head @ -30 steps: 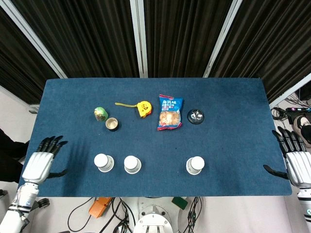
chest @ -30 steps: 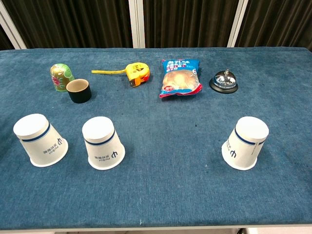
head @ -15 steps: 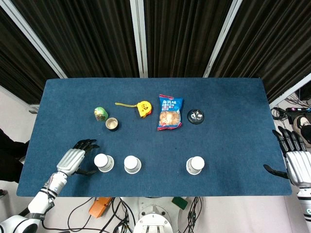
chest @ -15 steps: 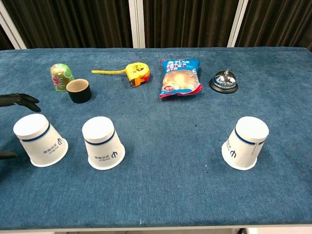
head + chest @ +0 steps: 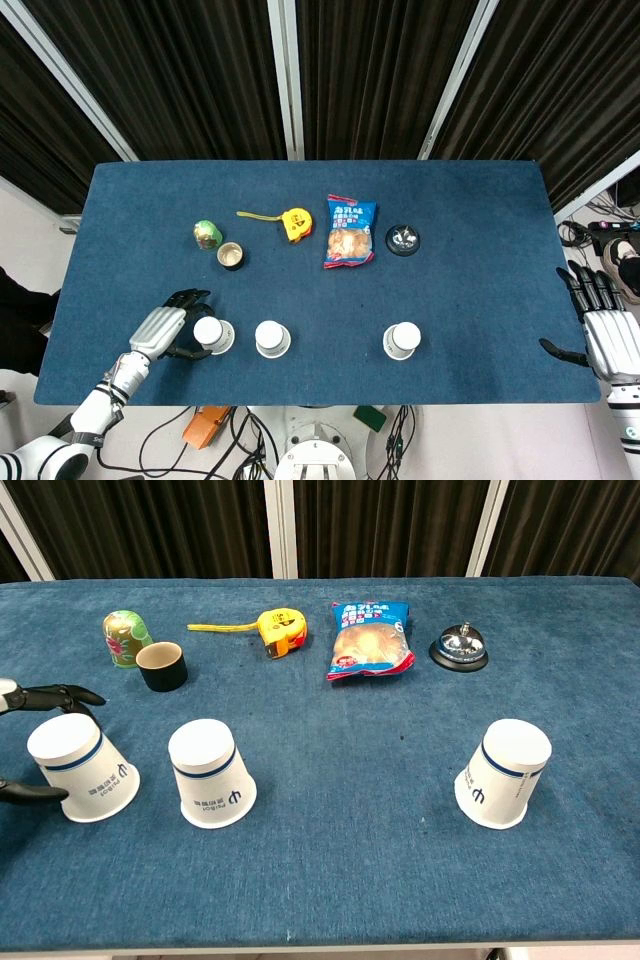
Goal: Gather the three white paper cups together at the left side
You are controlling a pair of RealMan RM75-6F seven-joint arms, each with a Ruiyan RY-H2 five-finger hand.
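Note:
Three white paper cups stand upside down along the front of the blue table (image 5: 470, 290). The left cup (image 5: 211, 334) (image 5: 80, 767) and the middle cup (image 5: 271, 339) (image 5: 211, 772) are close together; the right cup (image 5: 402, 341) (image 5: 505, 771) stands apart. My left hand (image 5: 172, 326) (image 5: 30, 742) lies just left of the left cup, its fingers (image 5: 62, 696) spread around the cup's sides; contact is unclear. My right hand (image 5: 605, 325) hovers open at the table's right edge, far from every cup.
Behind the cups lie a green painted doll (image 5: 206, 233) (image 5: 124, 637), a small dark cup (image 5: 232, 256) (image 5: 162, 666), a yellow tape measure (image 5: 294, 222) (image 5: 279, 630), a blue snack bag (image 5: 349, 232) (image 5: 370, 640) and a black desk bell (image 5: 403, 238) (image 5: 459, 646).
My left hand has swung in from the table's left edge to the left cup, its fingers now either side of it. The cups and my right hand have stayed put.

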